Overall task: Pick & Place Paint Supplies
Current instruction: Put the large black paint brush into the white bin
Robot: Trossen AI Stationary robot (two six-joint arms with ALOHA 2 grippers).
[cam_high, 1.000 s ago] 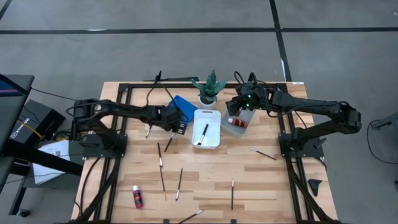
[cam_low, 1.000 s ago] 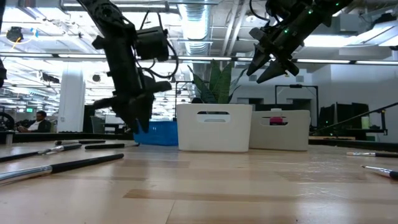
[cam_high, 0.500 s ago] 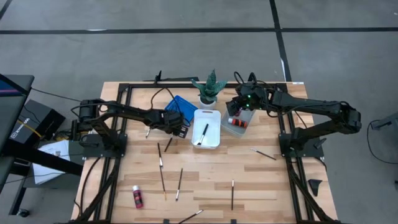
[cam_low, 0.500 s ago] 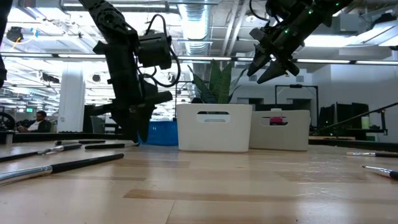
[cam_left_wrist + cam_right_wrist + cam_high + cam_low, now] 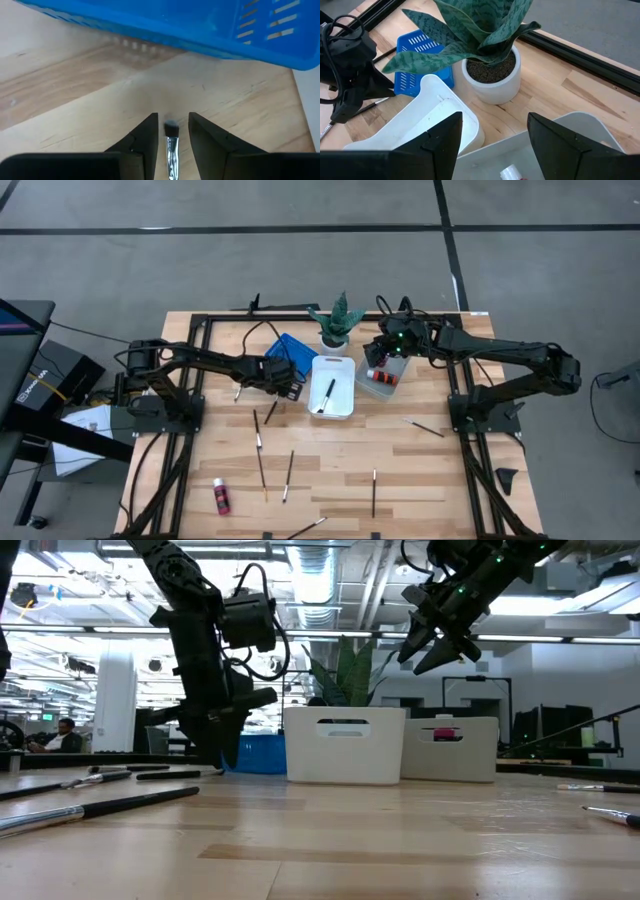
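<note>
My left gripper [image 5: 286, 392] [image 5: 173, 116] is low over the table beside the blue tray [image 5: 292, 350]. It is open by a narrow gap, with one finger on either side of the bristle end of a paintbrush [image 5: 171, 142] [image 5: 271, 412] lying flat, and touches nothing that I can see. My right gripper [image 5: 380, 360] [image 5: 495, 116] hangs open and empty above the grey tray [image 5: 396, 366], which holds red bottles [image 5: 380, 377]. One brush [image 5: 325, 396] lies in the white tray [image 5: 343, 363]. Several other brushes [image 5: 262, 470] and a pink bottle [image 5: 221, 496] lie on the table.
A potted plant [image 5: 335, 322] stands at the far edge between the blue and grey trays, close to my right gripper. The three trays sit side by side at the table's far middle. More brushes lie near the right side [image 5: 424, 427] and the near edge [image 5: 374, 492].
My left gripper has come down toward the table and shifted slightly toward the near edge, settling over the brush beside the blue tray, then stayed still for the last half second.
</note>
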